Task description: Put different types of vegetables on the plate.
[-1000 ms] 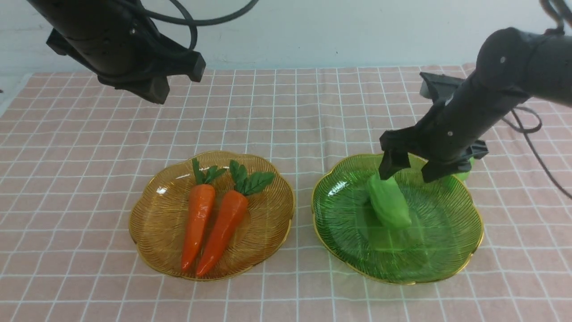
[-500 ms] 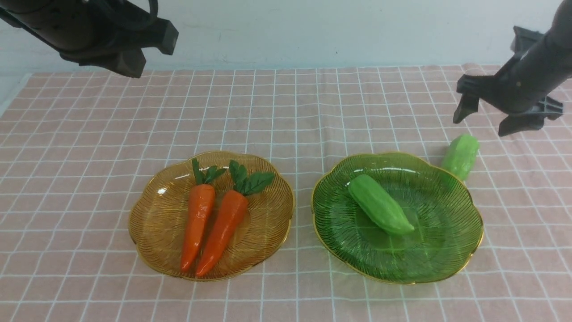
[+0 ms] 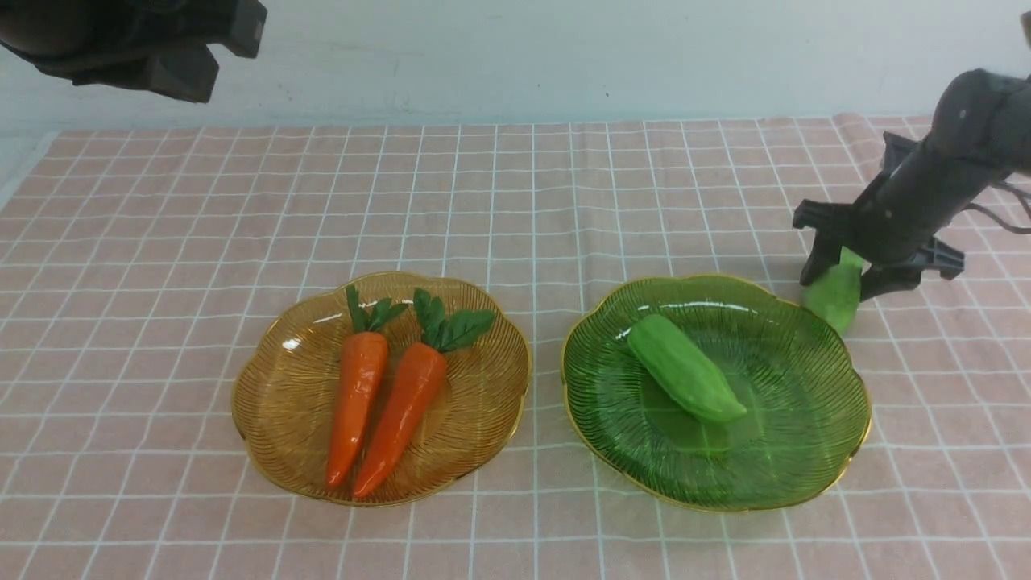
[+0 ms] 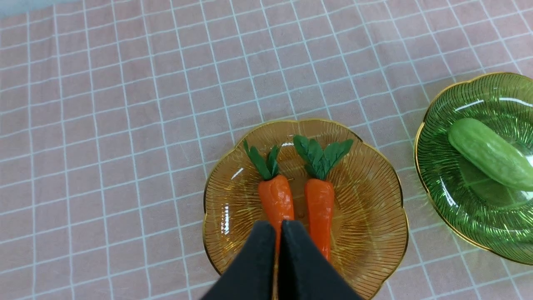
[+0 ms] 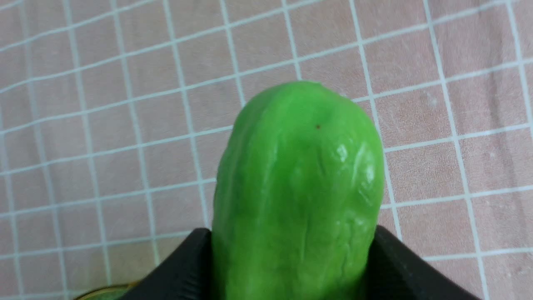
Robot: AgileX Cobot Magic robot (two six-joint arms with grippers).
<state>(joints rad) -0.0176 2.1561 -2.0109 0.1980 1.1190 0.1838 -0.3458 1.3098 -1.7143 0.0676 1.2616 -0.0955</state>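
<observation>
Covering table: pink checked cloth (image 3: 515, 201); pale wall (image 3: 564, 56) behind

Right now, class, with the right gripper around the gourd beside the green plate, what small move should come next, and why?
Probably carry the second gourd to the green plate with the right gripper. Its fingers hold that gourd, which is still outside the green plate, while the first gourd already lies in it.

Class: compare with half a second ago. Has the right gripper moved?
Yes. The right gripper has come down toward the green plate, now around the gourd beside it.
</observation>
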